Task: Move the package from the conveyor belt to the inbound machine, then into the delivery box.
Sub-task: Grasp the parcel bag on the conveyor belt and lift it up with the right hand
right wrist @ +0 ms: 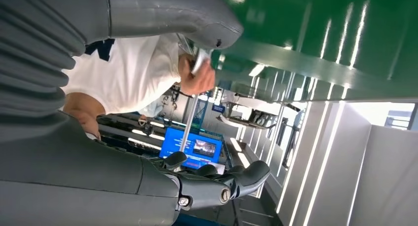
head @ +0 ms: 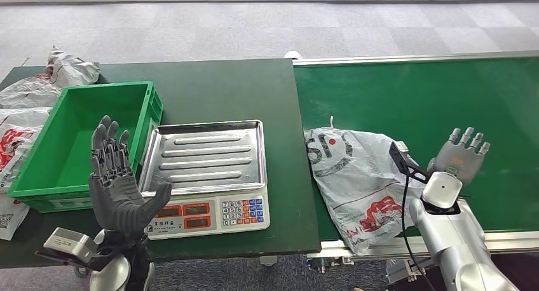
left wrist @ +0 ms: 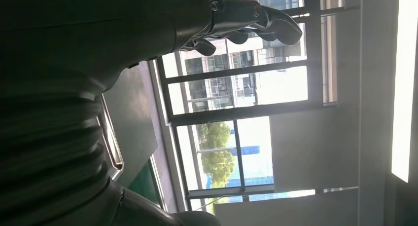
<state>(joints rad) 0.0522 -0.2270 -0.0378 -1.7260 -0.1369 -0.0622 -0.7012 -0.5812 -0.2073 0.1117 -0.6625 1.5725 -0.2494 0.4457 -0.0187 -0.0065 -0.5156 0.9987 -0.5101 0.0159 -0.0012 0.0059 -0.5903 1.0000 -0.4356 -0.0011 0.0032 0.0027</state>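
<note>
A: Where is the package?

B: The crumpled grey plastic mail bag with red print (head: 356,183) lies on the green conveyor belt (head: 445,100), at its near edge by the end that meets the dark green table (head: 222,87). The right hand (head: 463,154) hovers just beside it, fingers spread, holding nothing. The left hand (head: 114,183) is raised over the table's near edge, fingers straight and apart, also empty.

A: How should the pickup go?

B: I'd bring the right hand over the bag's bulk, close on a thick fold, not a loose corner, then carry it to the steel-tray weighing scale (head: 206,157).

A: And around it?

B: A green plastic crate (head: 79,138) stands beside the scale; more bags (head: 47,81) lie at the table's far corner. Grey carpet (head: 191,30) lies beyond.
</note>
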